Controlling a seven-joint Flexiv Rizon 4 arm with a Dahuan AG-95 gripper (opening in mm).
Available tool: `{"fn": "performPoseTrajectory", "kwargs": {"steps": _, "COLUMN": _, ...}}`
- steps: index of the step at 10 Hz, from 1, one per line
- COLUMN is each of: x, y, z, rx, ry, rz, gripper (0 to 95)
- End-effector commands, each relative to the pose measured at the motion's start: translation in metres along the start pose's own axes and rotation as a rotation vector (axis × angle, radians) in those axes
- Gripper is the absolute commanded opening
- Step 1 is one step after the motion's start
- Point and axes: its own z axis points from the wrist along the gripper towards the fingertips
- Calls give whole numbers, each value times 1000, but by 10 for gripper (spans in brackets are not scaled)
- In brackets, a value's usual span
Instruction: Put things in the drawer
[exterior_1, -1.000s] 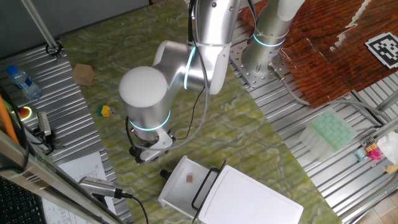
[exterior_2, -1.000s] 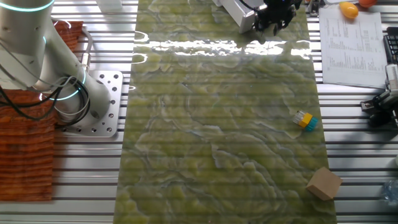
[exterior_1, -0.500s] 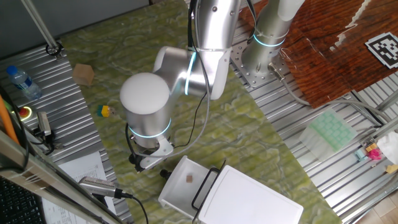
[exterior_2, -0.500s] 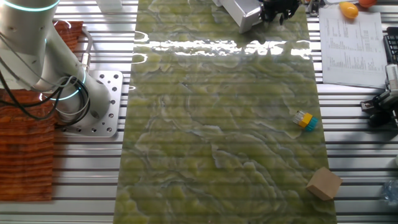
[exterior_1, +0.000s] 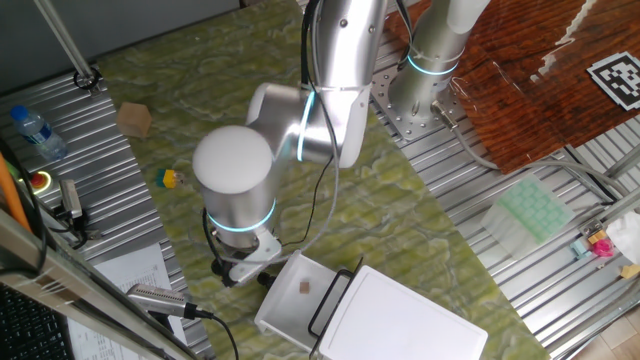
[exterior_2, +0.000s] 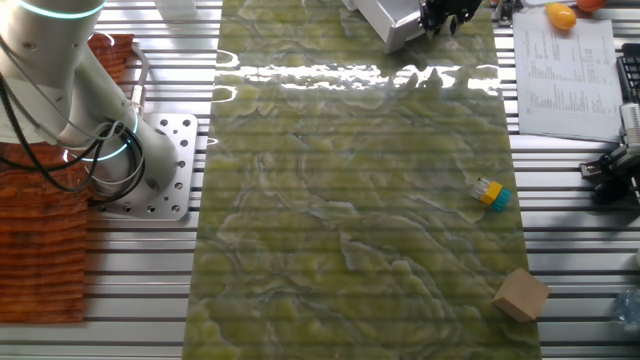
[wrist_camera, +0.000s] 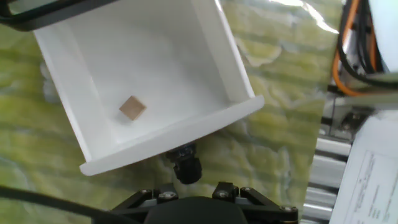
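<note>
Green marbled matting covers the surface (exterior_1: 400, 215), with ribbed metal on either side, and the white box unit (exterior_1: 405, 320) sits at its near end with the drawer (exterior_1: 285, 305) pulled out toward the arm. Its black wire loop handle (exterior_1: 332, 297) lies back against the unit's front, out of the way. The open tray faces up, so anything dropped from above should land inside.

One of the things, the tan-brown cube (wrist_camera: 132, 107), already rests on the drawer floor, near the left wall in the hand view and apart from the front wall. The small black stubby piece (wrist_camera: 185, 168) is the drawer's knob, fixed to the outside of its front wall.

Above that piece the pincer (exterior_1: 240, 268) hangs low, pointing down. The hand view looks straight down on the black piece, which suggests the arm is close to the knob. The fingertips are hidden beneath the wrist in one fixed view but show in the other, where the pincer is partly open.

A brown block (exterior_2: 520, 295) and a yellow-and-blue toy (exterior_2: 489, 193) sit well apart from the drawer.

By my reading, the cube is done.
</note>
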Motion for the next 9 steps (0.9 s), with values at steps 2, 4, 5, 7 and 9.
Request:
{"fn": "performPoseTrajectory", "kwargs": {"steps": 2, "x": -4, "y": -1, "z": 2, "rx": 7, "ry": -3, "rz": -45, "gripper": 380}}
{"fn": "performPoseTrajectory", "kwargs": {"steps": 4, "x": -6, "y": -2, "z": 4, "rx": 8, "ry": -6, "rz": -75, "gripper": 380}}
{"fn": "performPoseTrajectory", "kwargs": {"steps": 5, "x": -9, "y": -3, "z": 5, "rx": 8, "ry": -3, "rz": -88, "gripper": 380}}
{"fn": "performPoseTrajectory", "kwargs": {"steps": 7, "x": -12, "y": -4, "z": 7, "rx": 4, "ry": 0, "rz": -121, "gripper": 380}}
{"fn": "performPoseTrajectory", "kwargs": {"steps": 9, "x": -12, "y": -4, "z": 9, "rx": 1, "ry": 6, "rz": -199, "gripper": 380}}
